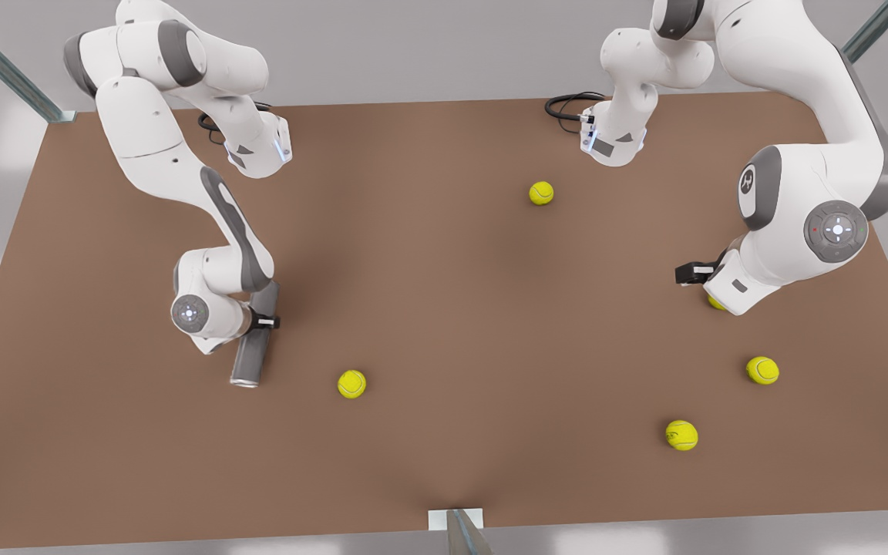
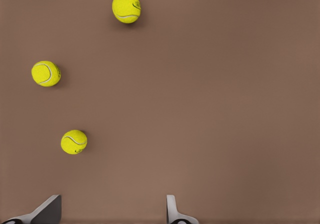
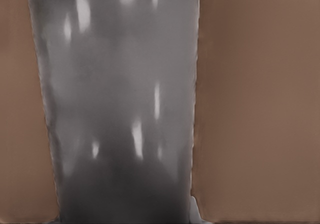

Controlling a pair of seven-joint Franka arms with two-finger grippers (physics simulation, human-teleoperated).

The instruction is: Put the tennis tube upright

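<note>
The tennis tube (image 1: 253, 347) is a slim grey cylinder lying on the brown table (image 1: 444, 308) at the front view's left, one end pointing toward the front edge. In the right wrist view its shiny grey wall (image 3: 120, 109) is very close. My right gripper (image 1: 260, 320) straddles the tube near its middle, fingers against both sides, one fingertip (image 3: 195, 210) touching the tube's edge. My left gripper (image 1: 697, 274) hangs well above the table at the front view's right, its fingers (image 2: 172, 211) wide apart with nothing between them.
Several yellow-green tennis balls lie loose: one (image 1: 351, 383) near the tube, one (image 1: 541, 193) toward the back, two (image 1: 762, 370) (image 1: 681, 435) at the front right, and one (image 1: 715, 302) partly under the left gripper. The left wrist view shows three balls (image 2: 74, 141).
</note>
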